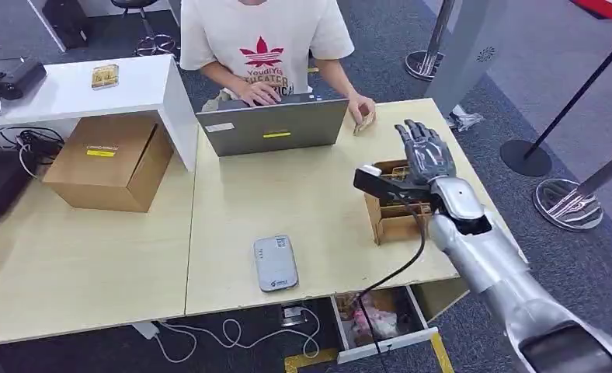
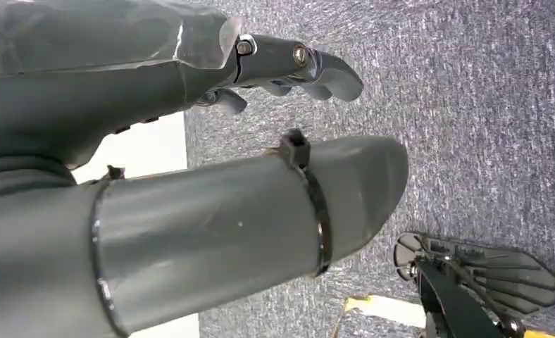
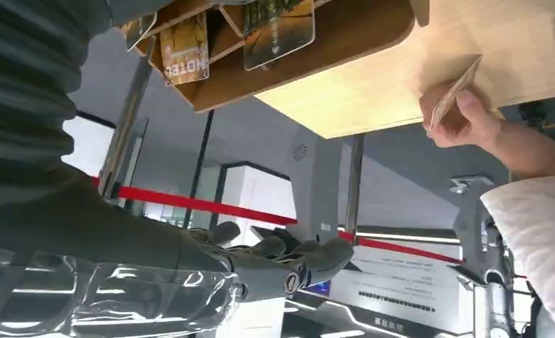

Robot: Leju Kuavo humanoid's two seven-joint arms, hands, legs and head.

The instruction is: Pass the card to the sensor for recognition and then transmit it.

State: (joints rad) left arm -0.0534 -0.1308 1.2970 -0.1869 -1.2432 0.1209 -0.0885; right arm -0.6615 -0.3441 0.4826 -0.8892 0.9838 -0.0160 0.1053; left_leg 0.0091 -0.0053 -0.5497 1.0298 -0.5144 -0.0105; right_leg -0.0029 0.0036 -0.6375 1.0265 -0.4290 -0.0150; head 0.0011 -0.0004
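My right hand hovers above a wooden card holder at the table's right side, fingers spread and holding nothing. In the right wrist view the holder's slots carry several cards, among them a yellow hotel card and a dark card, and my right hand's fingers are empty. A person's hand pinches another card at the far table edge, also seen as the card in the head view. The grey sensor lies flat near the front edge. My left hand hangs over the carpet, empty.
A person sits behind an open laptop at the far side. A cardboard box stands at the left, beside a white shelf. An open drawer juts out under the front edge. Stanchion bases stand on the carpet at the right.
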